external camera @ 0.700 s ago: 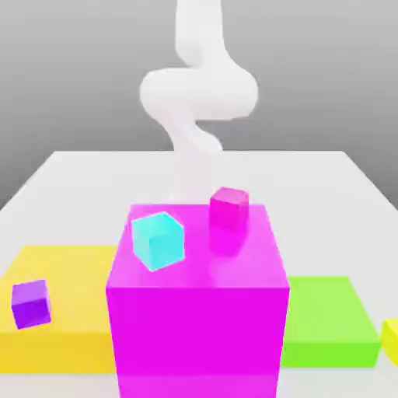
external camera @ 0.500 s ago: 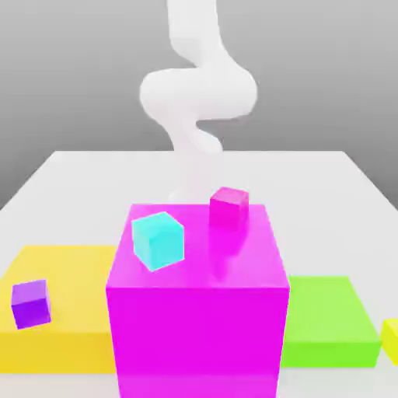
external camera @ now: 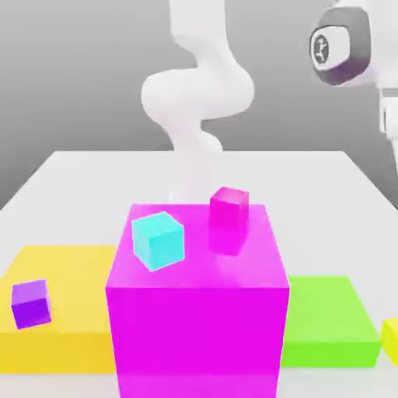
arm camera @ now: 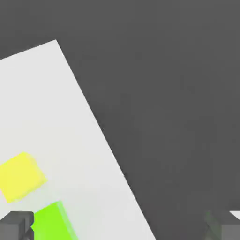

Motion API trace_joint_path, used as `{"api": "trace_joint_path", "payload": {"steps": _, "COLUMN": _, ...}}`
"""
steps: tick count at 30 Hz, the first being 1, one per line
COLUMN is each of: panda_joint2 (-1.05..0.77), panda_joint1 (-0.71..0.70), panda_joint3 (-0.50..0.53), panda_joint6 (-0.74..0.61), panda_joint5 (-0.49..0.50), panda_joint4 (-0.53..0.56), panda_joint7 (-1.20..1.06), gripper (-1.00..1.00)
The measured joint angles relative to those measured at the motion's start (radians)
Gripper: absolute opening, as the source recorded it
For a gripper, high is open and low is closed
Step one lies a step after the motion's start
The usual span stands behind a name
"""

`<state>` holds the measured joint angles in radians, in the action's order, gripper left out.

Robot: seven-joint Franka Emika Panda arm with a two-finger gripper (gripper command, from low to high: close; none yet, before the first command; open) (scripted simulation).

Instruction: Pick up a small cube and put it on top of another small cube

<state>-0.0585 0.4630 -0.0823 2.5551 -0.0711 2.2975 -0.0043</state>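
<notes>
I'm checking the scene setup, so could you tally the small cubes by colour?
Cyan cube: 1
Pink cube: 1
Purple cube: 1
Yellow cube: 1
Total: 4

A big magenta block (external camera: 198, 334) stands on the pale table (external camera: 299, 198), between a flat yellow slab (external camera: 74, 280) on the exterior view's left and a flat green slab (external camera: 330, 307) on the right. On the block's top, a cyan cube (external camera: 158, 241) sits askew near the left edge; a pink cube (external camera: 229, 208) rests close to the far edge, right of the middle — the two are apart. A purple cube (external camera: 31, 304) lies on the yellow slab, near its front edge. A bright yellow cube (external camera: 391, 340), partly cut off, shows just beside the green slab. Behind the block rises the white arm (external camera: 198, 93) — another part, with a dark grey ring, hangs at the upper right.
</notes>
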Motion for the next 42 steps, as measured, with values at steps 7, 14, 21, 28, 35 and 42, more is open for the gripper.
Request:
{"api": "trace_joint_path", "payload": {"steps": 7, "panda_joint2": -0.252, "panda_joint1": 0.075, "panda_joint3": -0.046, "panda_joint6": 0.076, "panda_joint5": 0.136, "panda_joint4": 0.0, "panda_joint7": -0.127, "gripper": 0.0}}
{"api": "trace_joint_path", "payload": {"steps": 14, "panda_joint2": -0.451, "panda_joint1": 0.12, "panda_joint3": -0.013, "panda_joint6": 0.214, "panda_joint5": 0.199, "panda_joint4": -0.034, "panda_joint7": -0.116, "gripper": -1.0}}
{"api": "trace_joint_path", "payload": {"steps": 21, "panda_joint2": -0.422, "panda_joint1": 0.115, "panda_joint3": -0.02, "panda_joint6": 0.189, "panda_joint5": 0.194, "panda_joint4": -0.028, "panda_joint7": -0.121, "gripper": -1.0}}
{"api": "trace_joint_path", "payload": {"steps": 28, "panda_joint2": -0.18, "panda_joint1": 0.059, "panda_joint3": -0.03, "panda_joint6": 0.011, "panda_joint5": 0.079, "panda_joint4": 0.035, "panda_joint7": -0.12, "gripper": -1.0}}
{"api": "trace_joint_path", "payload": {"steps": 35, "panda_joint2": 0.072, "panda_joint1": -0.037, "panda_joint3": 0.025, "panda_joint6": -0.166, "panda_joint5": -0.009, "panda_joint4": 0.112, "panda_joint7": -0.002, "gripper": -1.0}}
{"api": "trace_joint_path", "payload": {"steps": 42, "panda_joint2": 0.324, "panda_joint1": -0.122, "panda_joint3": 0.063, "panda_joint6": -0.34, "panda_joint5": -0.007, "panda_joint4": 0.19, "panda_joint7": 0.179, "gripper": -1.0}}
